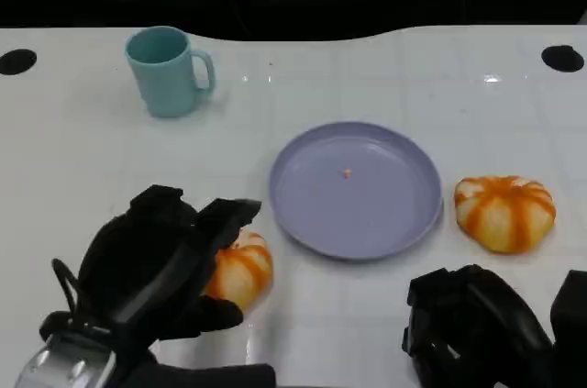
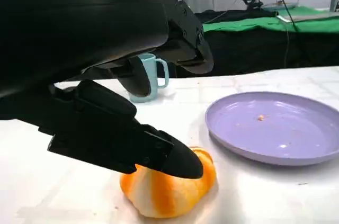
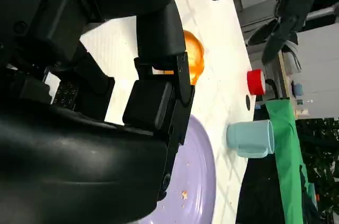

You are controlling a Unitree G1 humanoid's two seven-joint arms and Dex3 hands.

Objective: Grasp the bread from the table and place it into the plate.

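Two orange-and-white striped breads lie on the white table. One bread [image 1: 242, 269] [image 2: 168, 191] sits left of the lilac plate [image 1: 404, 223] [image 2: 296, 152], and my left hand [image 1: 160, 264] is spread above it. A lower finger [image 2: 159, 152] is a little above its top, while the upper fingers [image 2: 183, 38] stand well above it. That bread rests on the table. The other bread [image 1: 505, 212] [image 3: 194, 57] lies right of the plate, just beyond my right hand [image 1: 477, 324], which holds nothing. The plate [image 3: 198, 181] holds only a crumb.
A light-blue mug [image 1: 168, 70] [image 2: 151, 78] [image 3: 251, 138] stands at the back left. Two dark holes [image 1: 16, 61] [image 1: 561, 58] mark the table's far corners. A red object [image 3: 256, 82] stands beyond the table edge, with green cloth [image 3: 288, 171] behind.
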